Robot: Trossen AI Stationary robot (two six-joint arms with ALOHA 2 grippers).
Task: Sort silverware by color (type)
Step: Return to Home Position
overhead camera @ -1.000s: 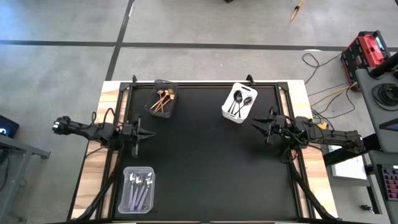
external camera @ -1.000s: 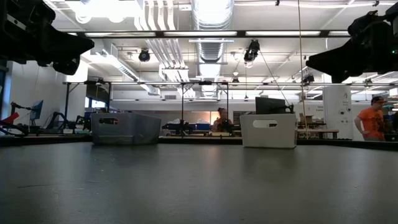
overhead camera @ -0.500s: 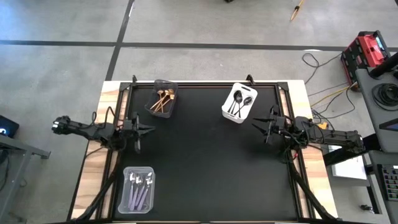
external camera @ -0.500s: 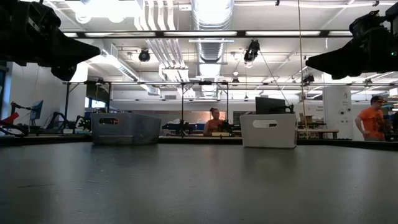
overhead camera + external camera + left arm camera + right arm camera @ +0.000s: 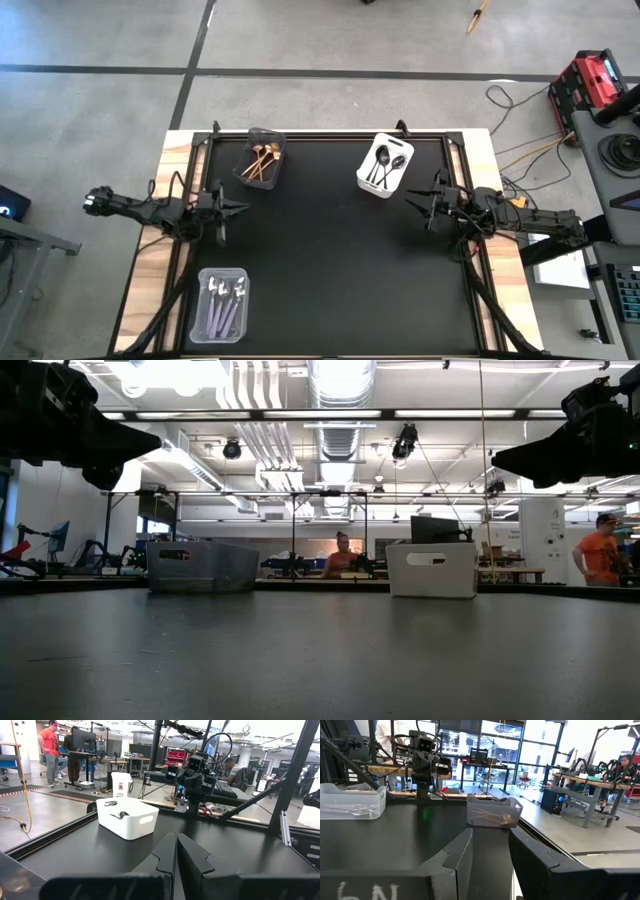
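The spoons lie sorted in three bins. Gold spoons [image 5: 262,160] are in the dark bin [image 5: 250,172] at the far left. Dark spoons [image 5: 383,166] are in the white bin [image 5: 368,183] at the far right. Lilac-handled spoons [image 5: 223,305] are in the clear bin [image 5: 201,310] at the near left. My left gripper [image 5: 245,208] hovers shut over the table's left side, holding nothing. My right gripper [image 5: 408,203] hovers open over the right side, its fingers [image 5: 455,855] apart and empty. In the low view both grippers hang well above the mat.
The black mat [image 5: 330,270] spreads between the two arms. A metal frame [image 5: 470,260] borders the mat. In the low view the dark bin [image 5: 190,566] and the white bin [image 5: 432,569] stand at the far edge. People [image 5: 600,550] move in the room beyond.
My left gripper has drifted a little toward the far edge and the table's middle, then has kept still. The bins and spoons have stayed where they were.
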